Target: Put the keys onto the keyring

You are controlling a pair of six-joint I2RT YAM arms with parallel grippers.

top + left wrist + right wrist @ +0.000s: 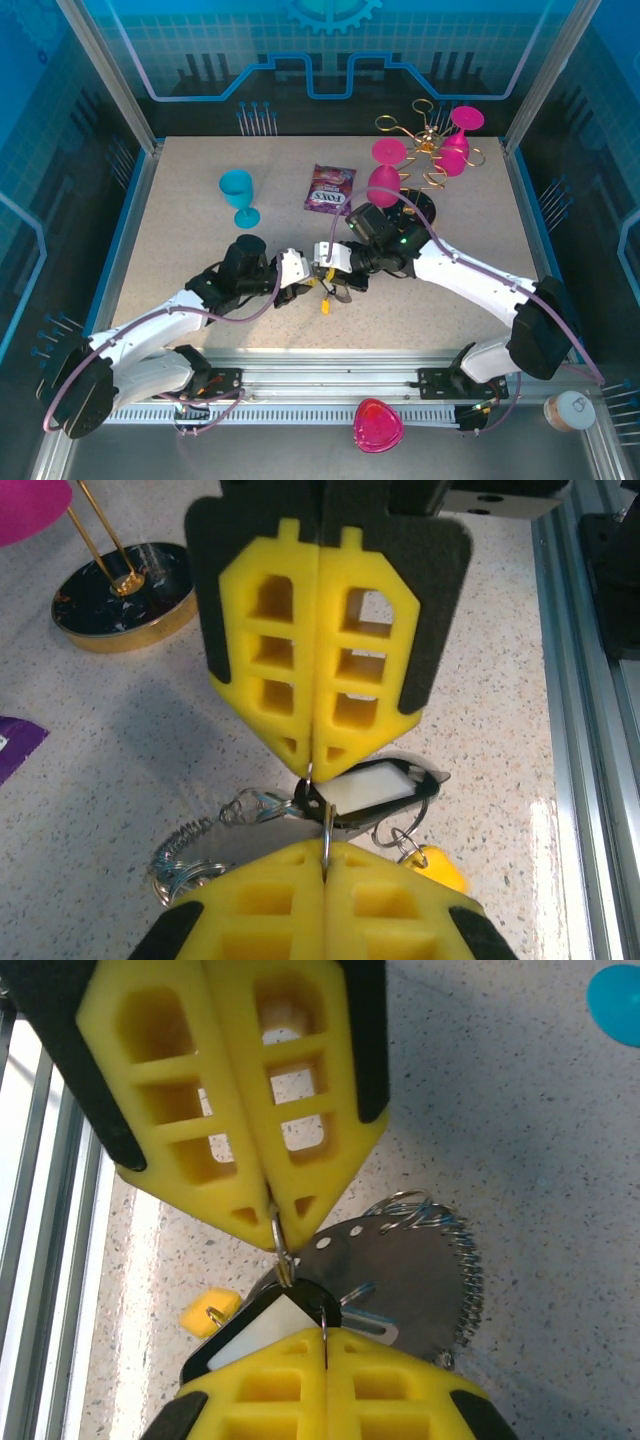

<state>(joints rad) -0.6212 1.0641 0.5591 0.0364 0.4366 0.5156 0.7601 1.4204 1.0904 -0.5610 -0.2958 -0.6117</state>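
Observation:
My two grippers meet tip to tip over the front middle of the table, the left gripper and the right gripper, both shut. A split ring through a black key tag with a white label is pinched by the left one. A thin wire, apparently the keyring, is pinched by the right one. The keyring's silvery coiled stretch trails beside the tag. A small orange-yellow tab hangs on little rings below. Key blades are hidden.
A gold wire rack with pink goblets stands at the back right, its black base close by. A blue goblet and a purple packet sit further back. The metal front rail runs just beside the grippers.

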